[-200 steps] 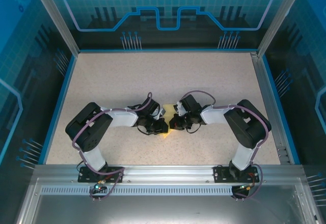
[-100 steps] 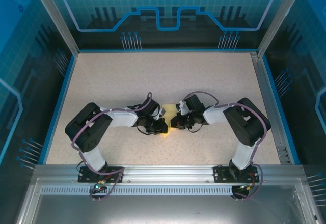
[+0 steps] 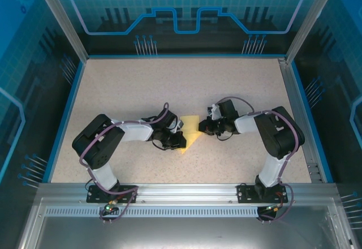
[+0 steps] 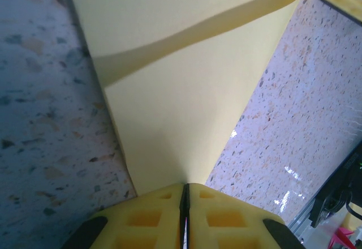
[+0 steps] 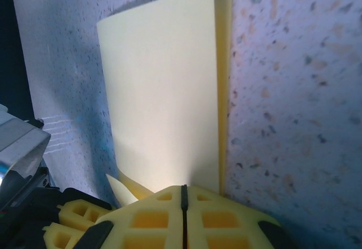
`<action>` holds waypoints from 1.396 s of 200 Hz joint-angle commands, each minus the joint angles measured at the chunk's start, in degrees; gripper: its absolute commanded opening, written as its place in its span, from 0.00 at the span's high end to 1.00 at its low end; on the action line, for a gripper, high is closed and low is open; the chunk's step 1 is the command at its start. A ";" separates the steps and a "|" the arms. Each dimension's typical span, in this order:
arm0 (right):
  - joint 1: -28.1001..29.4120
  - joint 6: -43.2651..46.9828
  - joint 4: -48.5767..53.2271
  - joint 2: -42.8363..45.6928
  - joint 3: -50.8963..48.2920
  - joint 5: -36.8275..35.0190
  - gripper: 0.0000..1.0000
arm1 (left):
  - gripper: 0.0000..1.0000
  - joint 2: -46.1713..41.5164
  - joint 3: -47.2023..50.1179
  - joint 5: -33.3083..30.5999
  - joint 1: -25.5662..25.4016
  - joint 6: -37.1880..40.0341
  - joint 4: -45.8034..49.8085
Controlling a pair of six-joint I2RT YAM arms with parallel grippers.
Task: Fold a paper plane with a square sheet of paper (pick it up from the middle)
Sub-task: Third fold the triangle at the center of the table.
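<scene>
on the speckled counter [image 3: 141,85], a folded pale-yellow sheet of paper [image 3: 192,129] lies between the two arms, near the middle; the left claw [image 4: 185,191] is pressed together, pinching a tapering end of the sheet, whose upper layer bows away from the tips; the right claw [image 5: 183,192] is pressed together too, its tips at the sheet's near edge; whether it grips the paper cannot be told
</scene>
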State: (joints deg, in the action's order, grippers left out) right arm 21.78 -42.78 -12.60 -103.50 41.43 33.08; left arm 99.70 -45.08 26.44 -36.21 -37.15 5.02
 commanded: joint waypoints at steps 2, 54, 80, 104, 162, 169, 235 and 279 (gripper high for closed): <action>-3.20 2.08 -1.41 -2.33 -1.62 -2.85 0.92 | 0.89 2.61 2.74 -4.90 0.09 1.35 7.38; -4.08 2.39 -0.02 3.91 -1.44 -0.96 0.89 | 0.89 2.11 2.89 -4.69 0.08 1.29 7.31; -1.94 4.07 4.61 8.83 -0.21 -1.41 0.86 | 0.88 1.75 2.58 -4.47 0.13 1.28 7.38; 1.90 4.64 7.19 9.06 1.15 -0.93 0.86 | 0.88 1.57 2.27 -4.42 0.08 1.23 7.47; 6.01 3.41 7.06 3.17 1.81 -2.60 0.86 | 0.88 0.87 2.08 -4.16 0.08 1.14 7.64; 6.04 3.48 7.23 2.22 1.98 -2.60 0.87 | 0.88 0.71 2.02 -4.05 0.09 1.09 7.64; 6.08 4.85 11.43 -1.18 1.90 -6.22 0.89 | 0.84 -2.59 -0.42 -2.53 0.08 0.13 8.71; 6.01 5.43 12.73 -1.09 2.33 -6.98 0.90 | 0.77 -7.40 -5.14 2.32 0.08 -2.22 7.31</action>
State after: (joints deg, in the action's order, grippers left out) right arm 27.35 -38.94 -4.40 -102.35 43.92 30.22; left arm 95.83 -45.89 25.82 -36.21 -37.63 11.11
